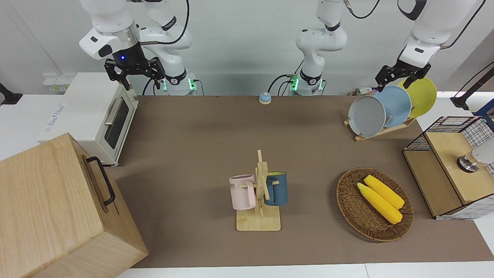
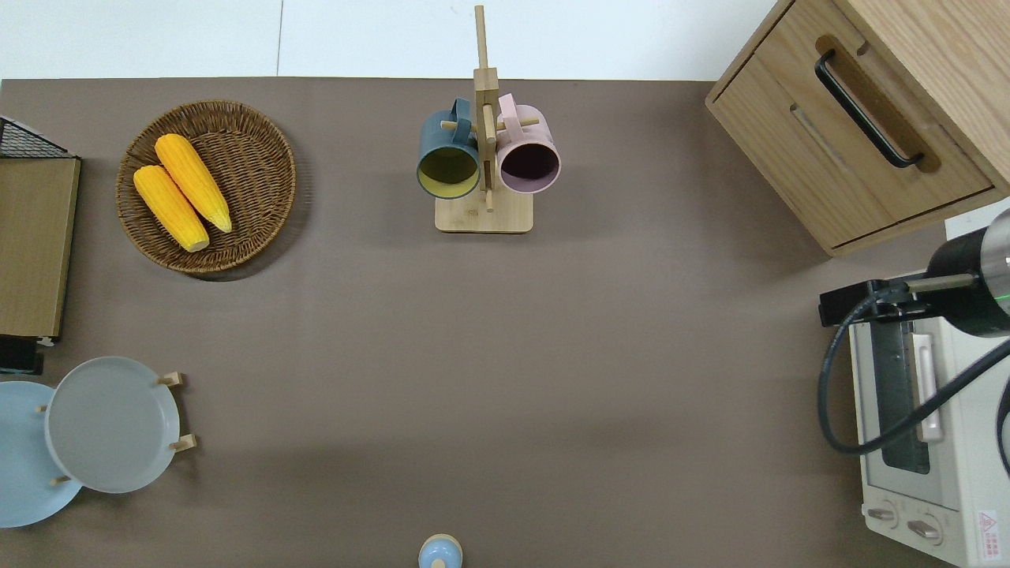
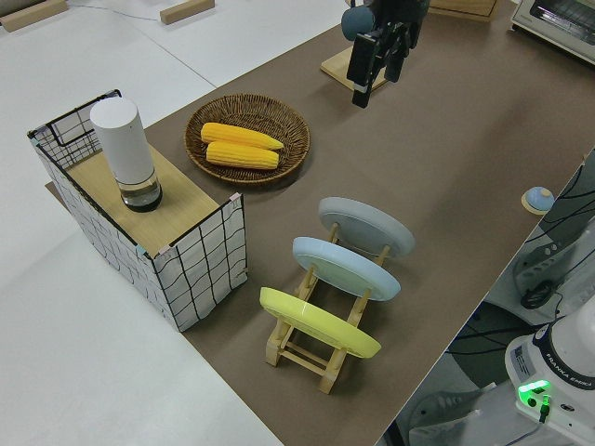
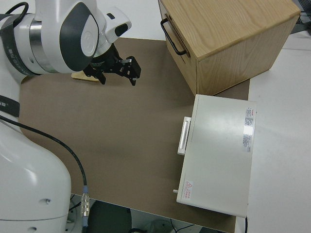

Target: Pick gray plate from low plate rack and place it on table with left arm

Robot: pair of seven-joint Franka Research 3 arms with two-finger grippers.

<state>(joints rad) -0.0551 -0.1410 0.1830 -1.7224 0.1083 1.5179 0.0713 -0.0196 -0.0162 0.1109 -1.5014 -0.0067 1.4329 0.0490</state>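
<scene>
Two fingers of the left gripper (image 1: 402, 75) are seen spread wide and empty, held in the air at about one o'clock from the gray plate (image 1: 366, 115) in the front view. Nothing is gripped yet. The gray plate is propped on edge in the low plate rack (image 1: 380, 131), kept upright by the pegs, with the light blue plate (image 1: 397, 101) just beside it. The right arm is parked.
</scene>
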